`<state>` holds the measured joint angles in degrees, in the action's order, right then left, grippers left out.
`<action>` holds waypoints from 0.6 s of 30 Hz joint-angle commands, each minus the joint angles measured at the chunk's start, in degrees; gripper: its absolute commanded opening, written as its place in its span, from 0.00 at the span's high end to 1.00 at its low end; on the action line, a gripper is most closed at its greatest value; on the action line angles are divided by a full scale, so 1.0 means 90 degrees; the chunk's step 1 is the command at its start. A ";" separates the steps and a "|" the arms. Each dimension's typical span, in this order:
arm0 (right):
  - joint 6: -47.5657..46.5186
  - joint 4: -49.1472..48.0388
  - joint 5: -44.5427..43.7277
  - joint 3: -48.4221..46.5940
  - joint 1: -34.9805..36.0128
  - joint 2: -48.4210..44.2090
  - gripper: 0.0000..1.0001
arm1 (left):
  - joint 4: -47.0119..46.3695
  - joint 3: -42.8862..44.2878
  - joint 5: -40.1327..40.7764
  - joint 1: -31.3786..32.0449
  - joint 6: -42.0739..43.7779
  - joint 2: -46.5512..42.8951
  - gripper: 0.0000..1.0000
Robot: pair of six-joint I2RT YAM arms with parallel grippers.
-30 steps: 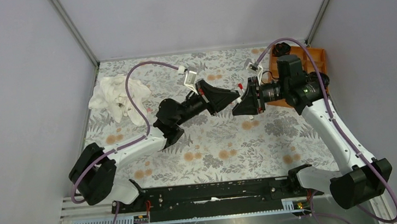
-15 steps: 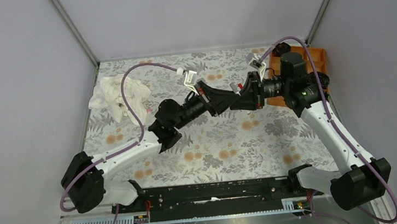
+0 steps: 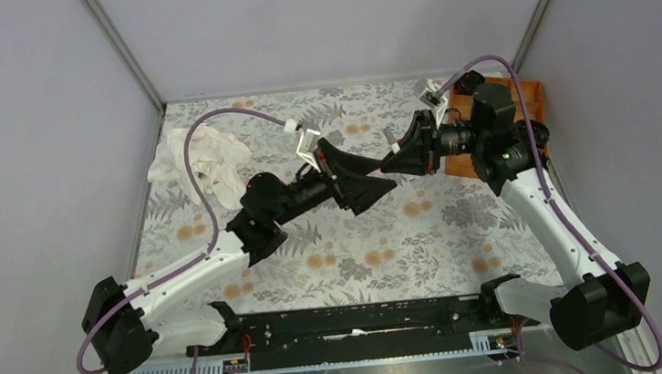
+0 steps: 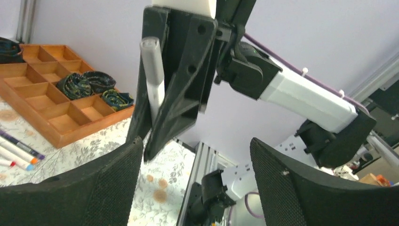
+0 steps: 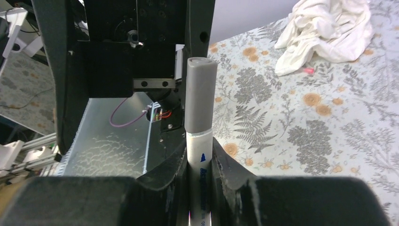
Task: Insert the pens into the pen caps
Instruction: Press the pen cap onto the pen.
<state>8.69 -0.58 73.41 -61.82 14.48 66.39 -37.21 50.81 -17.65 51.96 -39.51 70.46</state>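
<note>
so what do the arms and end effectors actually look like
The left arm and right arm are white shells with black joints, each with a purple cable. The left end effector and right end effector have black wedge-shaped fingers, the left pair finely textured.

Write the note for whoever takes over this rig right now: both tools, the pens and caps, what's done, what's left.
Left tool: open, empty, facing the right one.
Right tool: shut on a white pen, held above the table.
Done: a grey cap sits on that pen's end.
Elsewhere: more pens lie on the table beside the wooden tray; whether they are capped cannot be told.
Left: probably set this pen down, then check and cap the rest.
</note>
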 commanded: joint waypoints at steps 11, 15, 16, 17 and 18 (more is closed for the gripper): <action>0.0646 -0.1553 0.0808 0.0241 0.0016 -0.0015 1.00 | -0.0828 -0.0085 -0.0130 -0.0527 -0.0248 -0.0040 0.01; 0.0654 -0.1556 0.0817 0.0277 0.0050 -0.0004 1.00 | -0.1251 0.0299 -0.0272 -0.0548 -0.0393 0.0333 0.01; 0.0656 -0.1547 0.0796 0.0286 0.0051 -0.0004 1.00 | -0.1395 0.0403 -0.0351 -0.0565 -0.0459 0.0445 0.01; 0.0656 -0.1547 0.0789 0.0296 0.0051 -0.0004 1.00 | -0.1554 0.0467 -0.0436 -0.0577 -0.0538 0.0519 0.01; 0.0656 -0.1556 0.0773 0.0304 0.0046 -0.0004 1.00 | -0.1659 0.0527 -0.0487 -0.0581 -0.0588 0.0586 0.01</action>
<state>13.56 -11.40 79.05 -59.18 14.59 66.50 -42.61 51.79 -19.29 47.42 -42.52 73.80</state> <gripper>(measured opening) 0.220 0.986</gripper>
